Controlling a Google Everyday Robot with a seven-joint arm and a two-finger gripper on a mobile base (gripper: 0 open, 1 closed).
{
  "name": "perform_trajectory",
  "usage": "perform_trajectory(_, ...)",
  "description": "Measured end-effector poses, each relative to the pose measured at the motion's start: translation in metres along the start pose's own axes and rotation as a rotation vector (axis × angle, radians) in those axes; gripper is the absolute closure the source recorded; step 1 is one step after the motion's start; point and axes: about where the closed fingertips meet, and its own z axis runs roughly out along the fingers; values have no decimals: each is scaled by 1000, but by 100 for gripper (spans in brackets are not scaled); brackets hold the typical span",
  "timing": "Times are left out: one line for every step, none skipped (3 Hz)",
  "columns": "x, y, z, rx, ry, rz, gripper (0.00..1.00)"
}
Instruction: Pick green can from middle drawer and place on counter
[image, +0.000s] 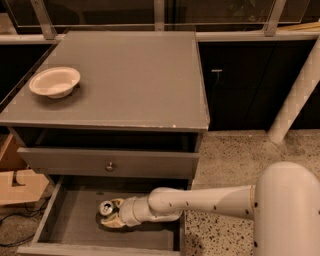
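— Where is the green can to be found?

— It is seen inside the middle drawer, which is pulled out at the bottom of the cabinet. The can is stood upright on the grey drawer floor, left of the drawer's centre. Its silver top is turned to the camera, and little of its side can be made out.

— And the claw?

— The claw is seen in the same drawer, right at the can. It is carried on the white arm, which is stretched in from the right. It is closed on the can.

— What is carried on the worktop?

— A white bowl is set near the left edge, well apart from the can.

— What is seen between worktop and open drawer?

— A grey drawer front with a small round knob is seen there, just above the can.
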Motion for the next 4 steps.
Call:
perform_trajectory(-14, 7, -10, 32, -17, 21, 100)
perform_trajectory(-36, 15, -30, 60, -38, 24, 100)
perform_trajectory(-68, 21, -56, 84, -46, 10, 100)
perform_trajectory(-103, 27, -77, 106, -58, -44, 100)
